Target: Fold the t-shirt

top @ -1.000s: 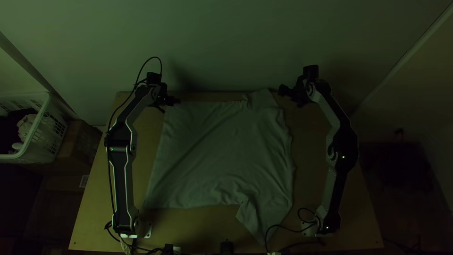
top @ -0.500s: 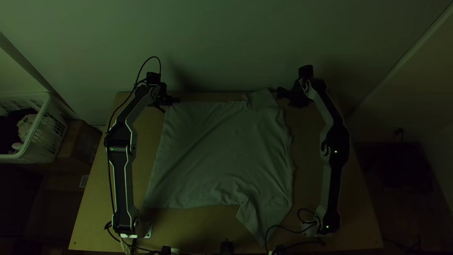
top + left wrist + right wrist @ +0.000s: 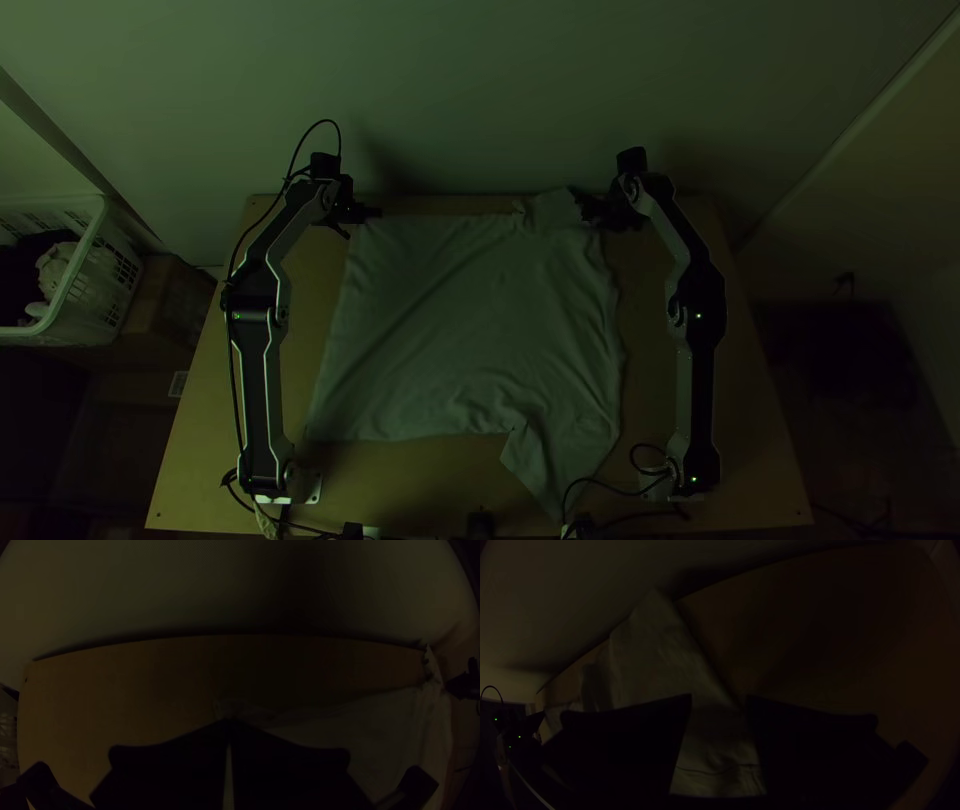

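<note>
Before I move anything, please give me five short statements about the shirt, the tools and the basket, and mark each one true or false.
1. The shirt lies spread on the table. True.
2. The fingers of the right tool are closed together. False: the fingers of the right tool stand apart, and cloth can be seen between them.
3. The left tool is near a far corner of the shirt. True.
4. The basket stands on the table, on top of the shirt. False: the basket stands off the table, to its left.
5. One sleeve points toward the near edge of the table. True.
</note>
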